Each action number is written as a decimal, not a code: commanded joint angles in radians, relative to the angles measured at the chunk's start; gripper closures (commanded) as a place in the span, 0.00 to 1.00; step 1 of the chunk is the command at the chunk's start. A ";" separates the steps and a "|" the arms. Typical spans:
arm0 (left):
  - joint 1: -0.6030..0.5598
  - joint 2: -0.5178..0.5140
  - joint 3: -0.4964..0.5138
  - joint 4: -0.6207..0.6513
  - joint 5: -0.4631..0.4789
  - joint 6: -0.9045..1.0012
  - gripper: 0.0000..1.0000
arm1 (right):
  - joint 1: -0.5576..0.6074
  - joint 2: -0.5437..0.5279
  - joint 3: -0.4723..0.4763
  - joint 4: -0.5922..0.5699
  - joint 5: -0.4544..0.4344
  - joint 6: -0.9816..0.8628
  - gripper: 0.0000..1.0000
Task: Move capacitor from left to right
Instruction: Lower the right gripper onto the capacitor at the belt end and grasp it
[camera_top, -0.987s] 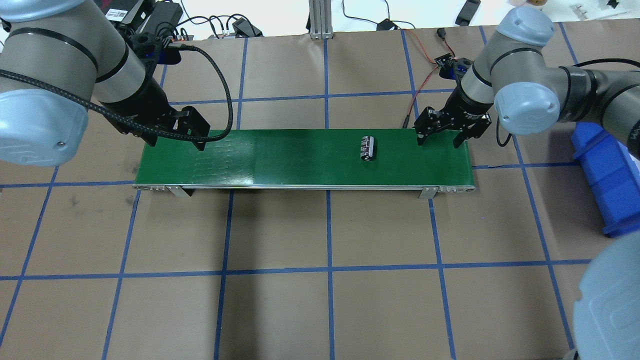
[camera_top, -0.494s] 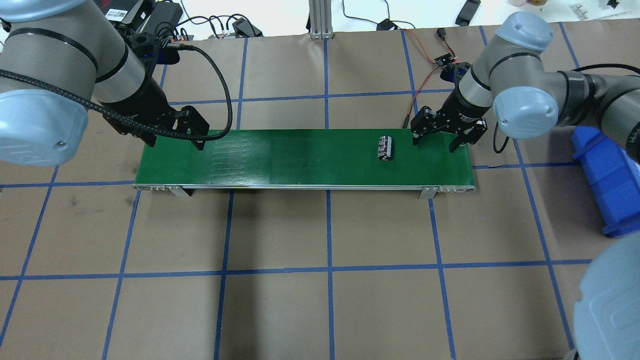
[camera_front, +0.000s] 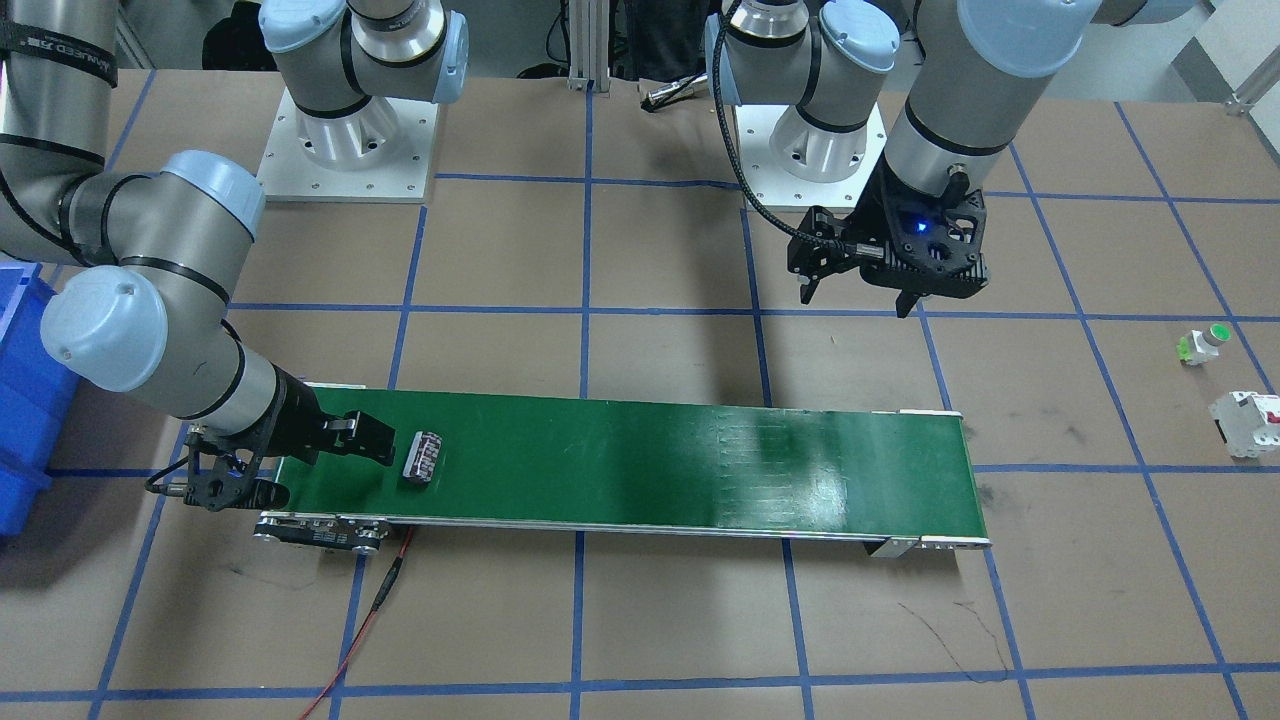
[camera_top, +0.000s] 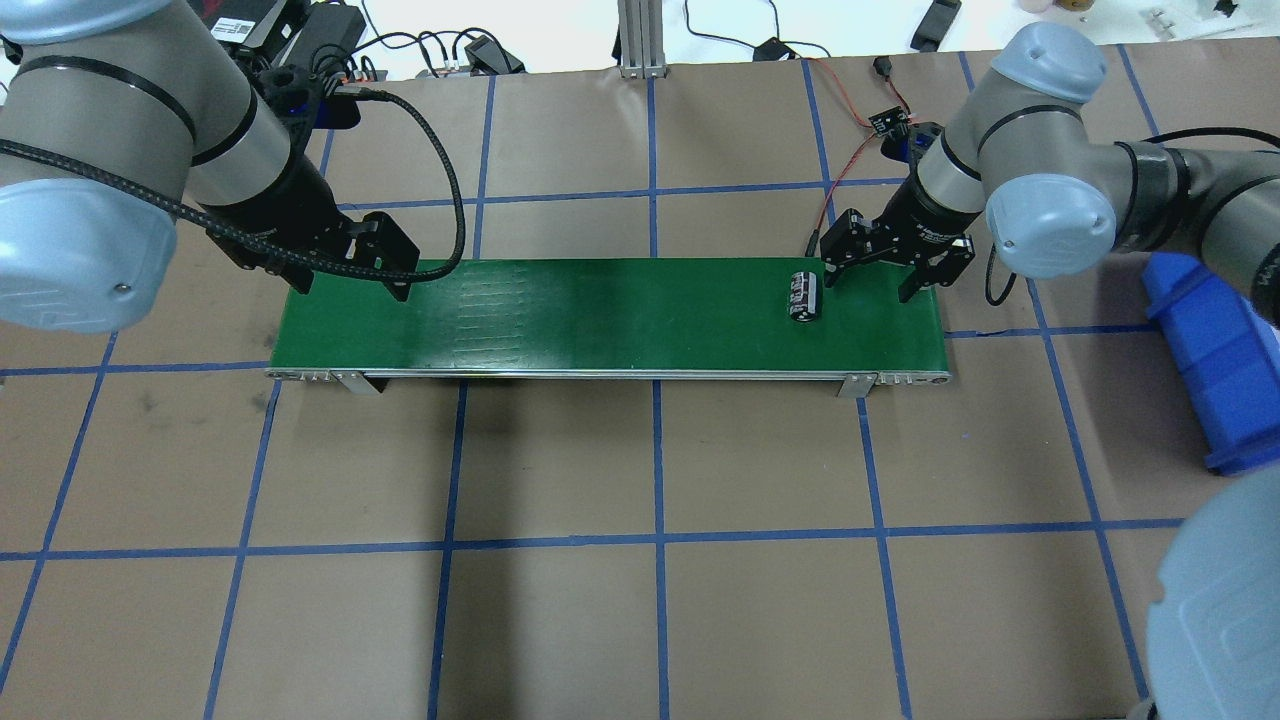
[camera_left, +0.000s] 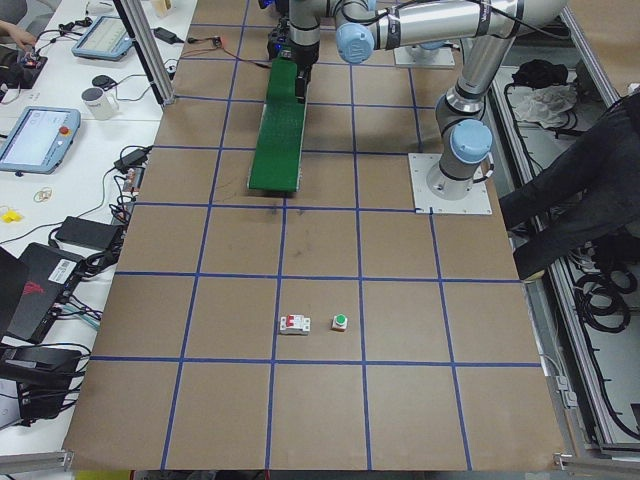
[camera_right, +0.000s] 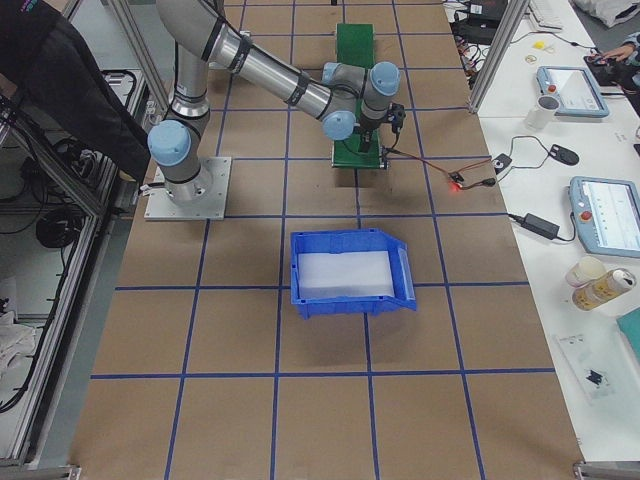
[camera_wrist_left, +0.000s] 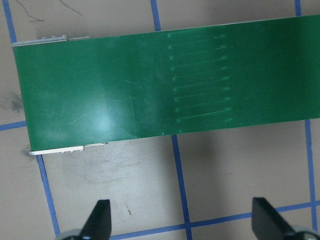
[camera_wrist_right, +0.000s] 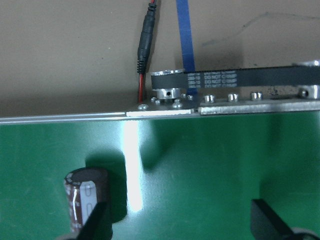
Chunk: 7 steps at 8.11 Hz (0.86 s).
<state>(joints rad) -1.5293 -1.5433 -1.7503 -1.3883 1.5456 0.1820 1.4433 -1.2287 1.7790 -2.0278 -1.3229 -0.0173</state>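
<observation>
The capacitor (camera_top: 804, 297), a small dark cylinder with a pale marked stripe, lies on its side on the green conveyor belt (camera_top: 600, 315) near the belt's right end. It also shows in the front view (camera_front: 423, 455) and the right wrist view (camera_wrist_right: 84, 197). My right gripper (camera_top: 871, 285) is open and empty, low over the belt's right end. The capacitor lies just beside its inner finger (camera_wrist_right: 100, 222), not between the fingers. My left gripper (camera_top: 350, 288) is open and empty above the belt's left end, and the left wrist view (camera_wrist_left: 182, 212) shows it over bare belt and paper.
A blue bin (camera_top: 1215, 350) stands right of the belt, beyond the right arm. A red cable (camera_top: 850, 160) runs to the belt's far right corner. A white breaker (camera_front: 1243, 422) and a green-capped button (camera_front: 1205, 340) sit on the table's left part.
The capacitor has travelled to the right along the belt and now lies beside the right gripper's inner finger. The right gripper shifted slightly. The left arm has not moved.
</observation>
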 joint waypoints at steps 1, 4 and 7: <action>0.000 -0.003 0.000 0.000 -0.001 0.000 0.00 | 0.000 0.000 0.000 -0.002 0.001 0.000 0.00; 0.000 -0.001 0.002 0.002 0.004 0.004 0.00 | 0.000 0.000 0.002 -0.002 0.001 0.000 0.00; 0.000 -0.001 0.002 0.002 0.004 0.008 0.00 | 0.000 0.002 0.003 -0.002 -0.015 -0.001 0.02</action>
<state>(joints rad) -1.5290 -1.5452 -1.7491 -1.3866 1.5489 0.1856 1.4435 -1.2287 1.7810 -2.0294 -1.3270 -0.0180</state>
